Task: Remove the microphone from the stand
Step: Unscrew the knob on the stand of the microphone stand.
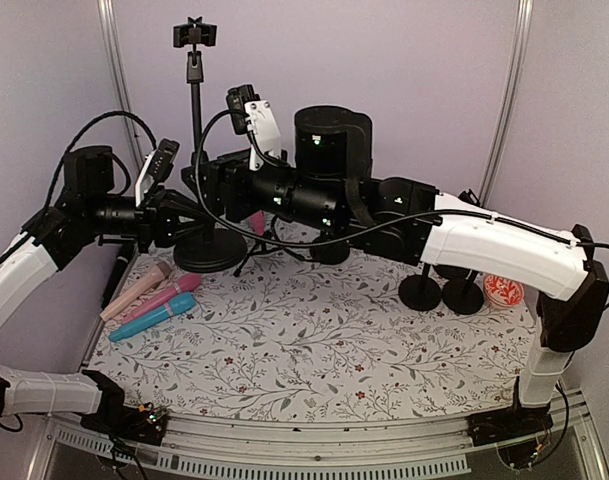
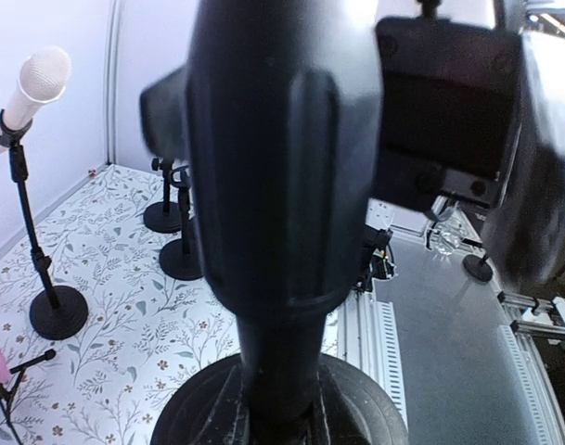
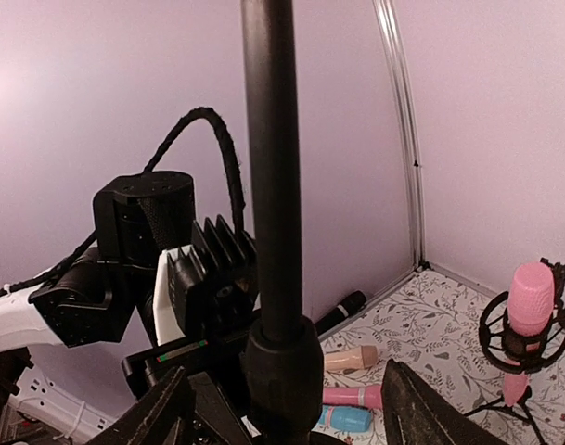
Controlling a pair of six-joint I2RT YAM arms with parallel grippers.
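A tall black stand [image 1: 195, 100] rises from a round base [image 1: 209, 252] at the back left, and its top clip [image 1: 194, 34] holds nothing. My left gripper [image 1: 184, 218] is shut on the stand's thick lower pole [image 2: 282, 232]. My right gripper [image 3: 287, 413] is open, with a finger [image 3: 161, 413] on each side of the pole's collar [image 3: 282, 371] and not touching it. A white microphone [image 2: 39, 79] sits in a slim stand [image 2: 57, 311]. A pink microphone [image 3: 531, 301] hangs in a tripod mount.
Beige [image 1: 134, 290], pink [image 1: 166, 295] and blue [image 1: 154, 318] microphones lie on the floral mat at the left. A black one [image 3: 342, 311] lies along the left wall. Three small round stands [image 1: 419, 290] and a red-and-white item [image 1: 503, 291] are at the right.
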